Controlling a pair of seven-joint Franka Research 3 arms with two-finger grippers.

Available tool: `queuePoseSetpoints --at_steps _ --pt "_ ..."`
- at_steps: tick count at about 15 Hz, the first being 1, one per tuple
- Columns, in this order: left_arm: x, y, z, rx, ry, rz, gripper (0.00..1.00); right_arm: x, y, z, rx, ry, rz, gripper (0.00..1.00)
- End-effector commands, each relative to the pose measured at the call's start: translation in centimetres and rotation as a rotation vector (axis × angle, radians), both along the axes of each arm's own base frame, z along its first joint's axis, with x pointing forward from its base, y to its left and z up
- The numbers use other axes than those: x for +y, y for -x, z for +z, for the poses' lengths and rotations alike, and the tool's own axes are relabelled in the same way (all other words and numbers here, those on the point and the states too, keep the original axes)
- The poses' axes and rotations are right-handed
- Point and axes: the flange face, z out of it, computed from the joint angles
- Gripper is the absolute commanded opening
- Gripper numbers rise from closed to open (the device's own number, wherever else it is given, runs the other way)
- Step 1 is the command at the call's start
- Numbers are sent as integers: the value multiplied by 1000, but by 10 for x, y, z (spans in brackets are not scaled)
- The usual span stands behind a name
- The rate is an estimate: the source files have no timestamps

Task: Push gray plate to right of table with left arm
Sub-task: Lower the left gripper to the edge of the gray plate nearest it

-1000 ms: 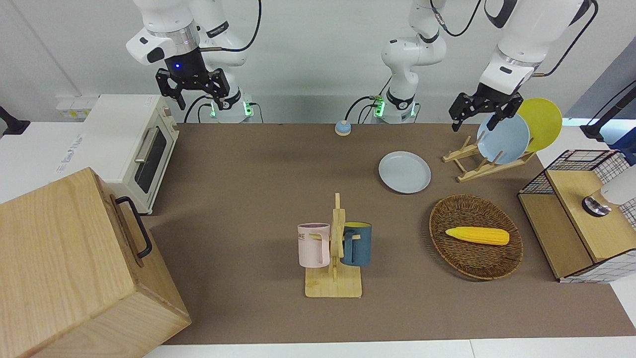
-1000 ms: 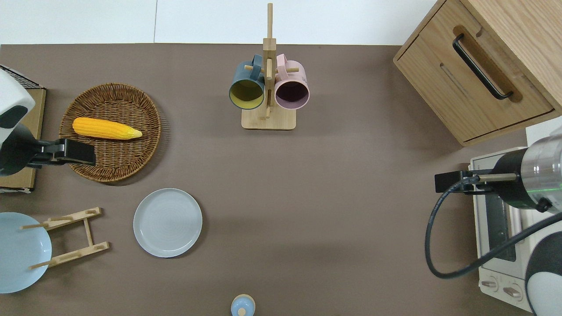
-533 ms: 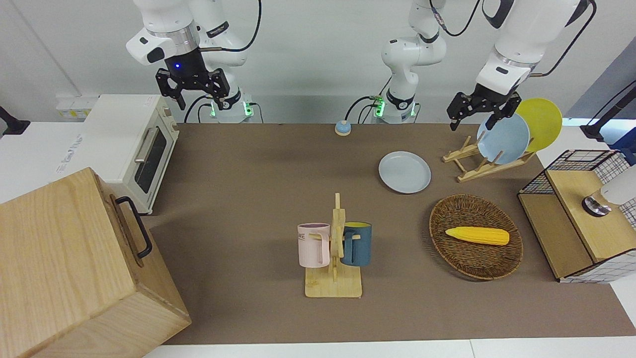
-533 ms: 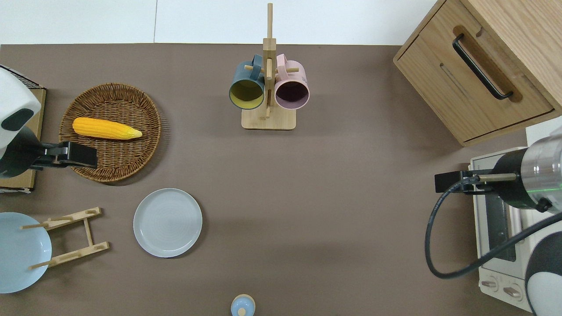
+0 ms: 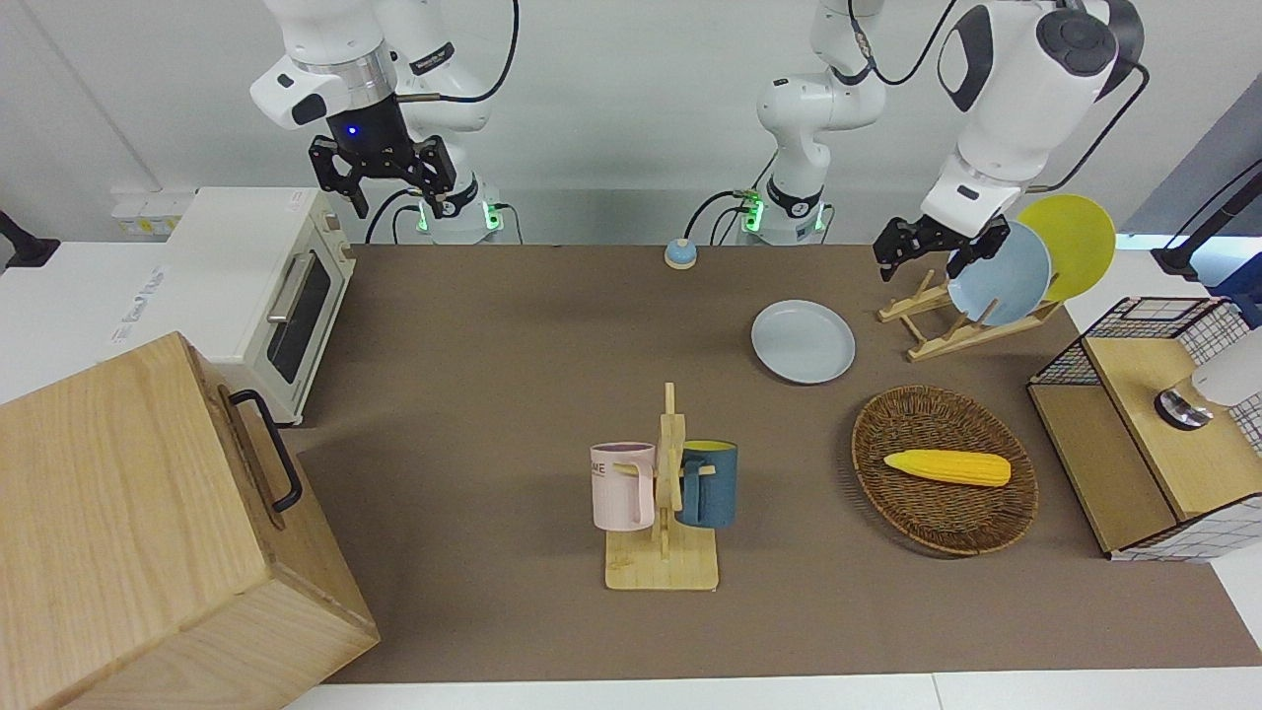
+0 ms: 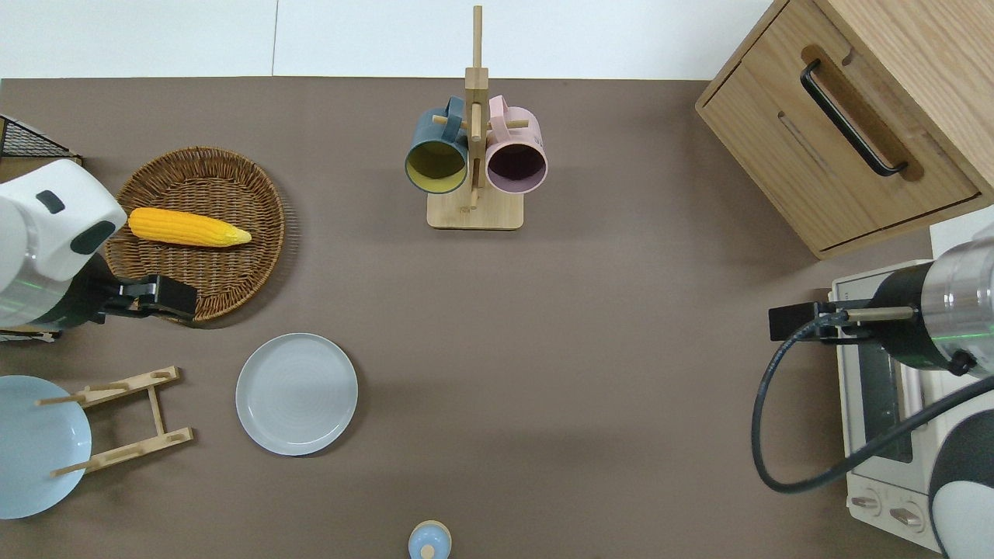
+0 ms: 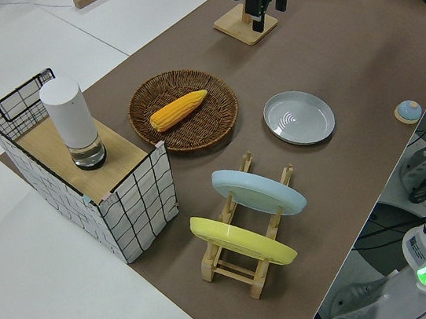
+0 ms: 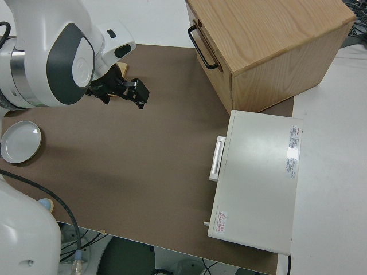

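My left fingers hang in the air, spread wide and holding nothing, over the rim of the wicker basket on its side nearest the robots. The corn cob lies in that basket, farther out than my fingers. The wooden plate rack with the sky-blue plate stands nearer to the robots than they are.

The gray plate lies flat on the brown surface, apart from my left fingers and untouched by them. It is nearer to the robots than the basket and just beside the rack, toward the middle of the surface.

The mug stand is well apart from my fingers, out toward the middle. My right fingers are parked, also spread wide and empty.
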Motion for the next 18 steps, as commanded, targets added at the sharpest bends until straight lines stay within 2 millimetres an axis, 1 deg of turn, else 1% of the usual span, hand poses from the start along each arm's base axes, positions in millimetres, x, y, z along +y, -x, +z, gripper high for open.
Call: queuePoseSetpoints --at_steps 1,3,5,7,8,11,12,14,15,17,18 --pt "16 29 -52 35 -29 3 991 -1 8 -1 5 -9 -24 996" --pt "19 34 -69 26 -26 -18 989 -1 8 -1 5 -9 -24 996" --pt "27 36 -84 22 -17 -79 985 -1 8 -1 5 -9 -24 996" --pt "36 40 -107 -6 -15 -91 981 -1 8 -1 5 -9 -24 996" --pt "37 46 -118 -15 -16 -92 981 -1 8 -1 5 -9 -24 996" --pt "52 58 -152 -15 -11 -73 975 -1 8 -1 5 -9 -24 996" --pt "52 62 -161 -10 -10 -73 972 -1 8 -1 5 -9 -24 996" --pt "54 66 -172 2 -7 -64 964 -1 8 -1 5 -9 -24 996" --pt "54 68 -182 3 -6 -63 960 -1 8 -1 5 -9 -24 996" --pt "54 76 -214 -6 7 -52 945 -1 8 -1 5 -9 -24 996" --pt "53 83 -227 -3 11 -47 937 -1 8 -1 5 -9 -24 996"
